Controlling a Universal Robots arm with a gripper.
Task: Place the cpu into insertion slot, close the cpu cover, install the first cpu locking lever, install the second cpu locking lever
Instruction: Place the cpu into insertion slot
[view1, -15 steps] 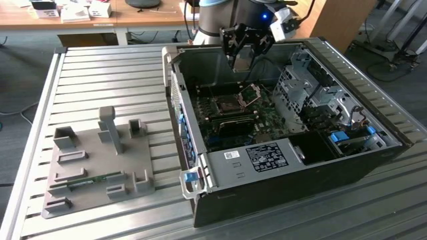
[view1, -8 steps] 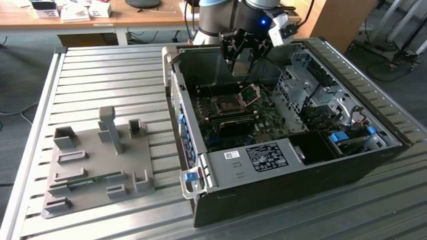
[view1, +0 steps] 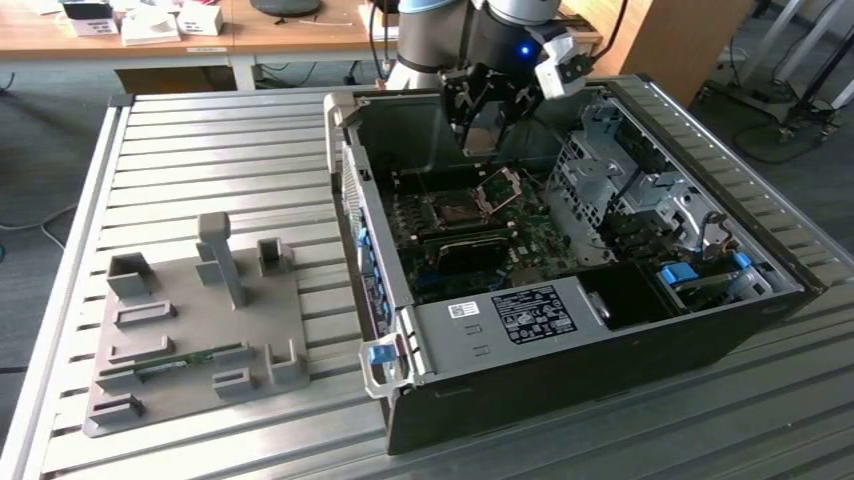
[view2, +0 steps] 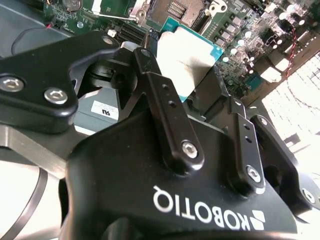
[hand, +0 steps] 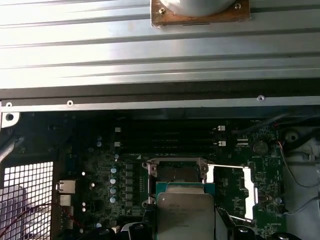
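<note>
Silver-grey metal tops the cpu (view2: 187, 50), which is clamped between the black fingers (view2: 160, 95) of the gripper (view2: 182, 72), one finger on each side of the chip's teal-edged body. In the exterior view the gripper (view1: 481, 138) hangs inside the open computer case (view1: 561, 390), above the green circuit board (view1: 534, 240) and at about one o'clock from the insertion slot (view1: 447, 212). The chip is held in the air near the slot, not seated in it. In the first wrist view the slot (hand: 175, 172) lies between the cpu (hand: 185, 212) and the long black memory slots (hand: 170, 140). Its dark recess is uncovered, and the cpu cover (hand: 247, 192) stands swung open beside it. The case rests on a slatted metal table (view1: 200, 170), with a grey fixture tray (view1: 200, 325) at about nine o'clock from the case.
</note>
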